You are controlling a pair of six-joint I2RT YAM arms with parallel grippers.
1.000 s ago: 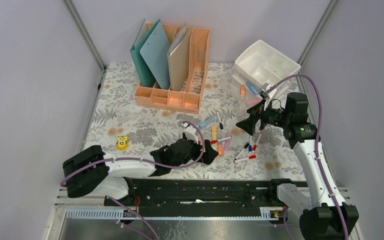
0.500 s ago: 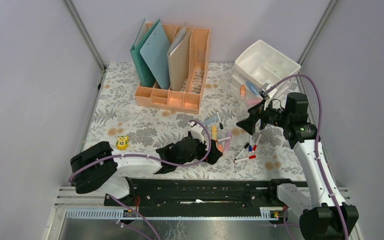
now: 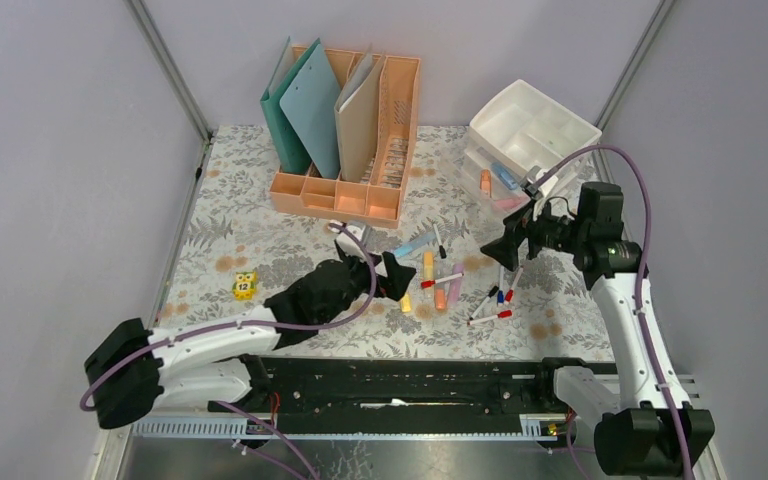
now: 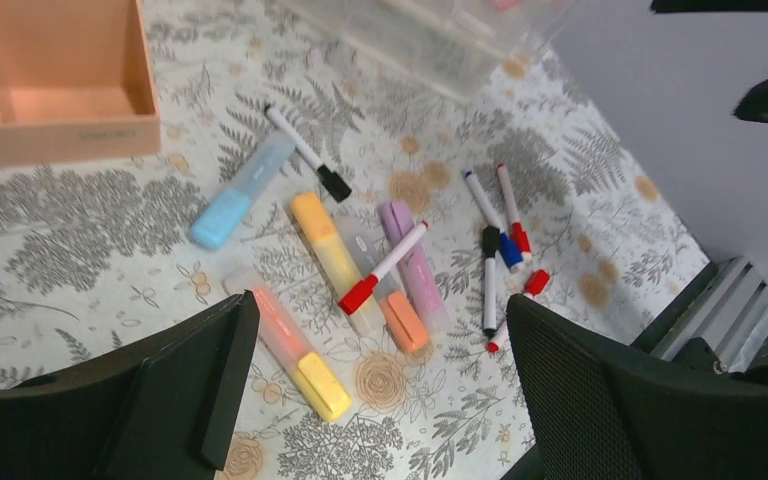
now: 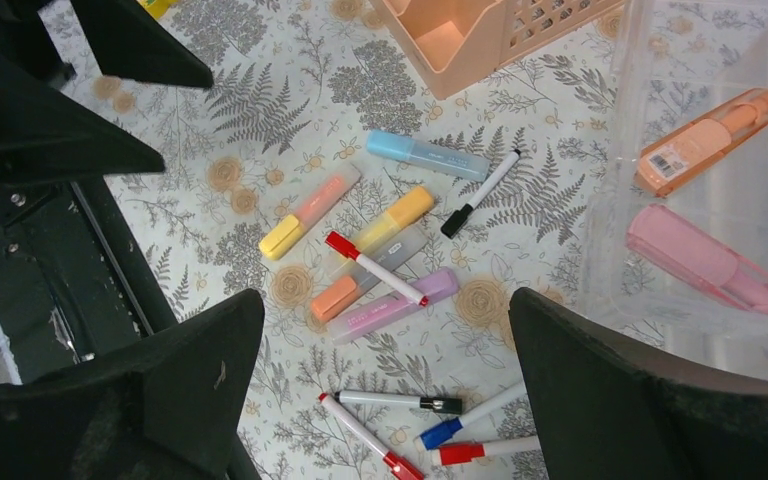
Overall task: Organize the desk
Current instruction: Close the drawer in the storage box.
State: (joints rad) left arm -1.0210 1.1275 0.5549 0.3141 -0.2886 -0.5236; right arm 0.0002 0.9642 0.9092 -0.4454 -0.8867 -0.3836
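The desk (image 3: 260, 225), its top covered in fern-and-flower cloth, fills the middle of the top view. Its clutter is gathered right of centre toward the near edge: a loose pile of highlighters (image 4: 335, 265) crossed by a red-capped marker (image 4: 384, 267), with a cluster of thin markers (image 4: 495, 250) just beside it toward the right edge. The left gripper (image 4: 380, 330) is held above the pile, jaws spread fully and nothing between them. The right gripper (image 5: 385, 340) is likewise wide and empty above the same clutter, near the open drawer (image 5: 680, 60) of the white drawer unit (image 3: 530, 130) at the far right corner. A first pick from the pile is judged to be the step in hand. The yellow-tipped highlighter (image 4: 288, 340), lying apart at the pile's near side, is best taken first. The jaws should be turned across its length and lowered squarely, so that the red-capped marker resting on its neighbours is not disturbed. Both arms should not be brought onto one spot.
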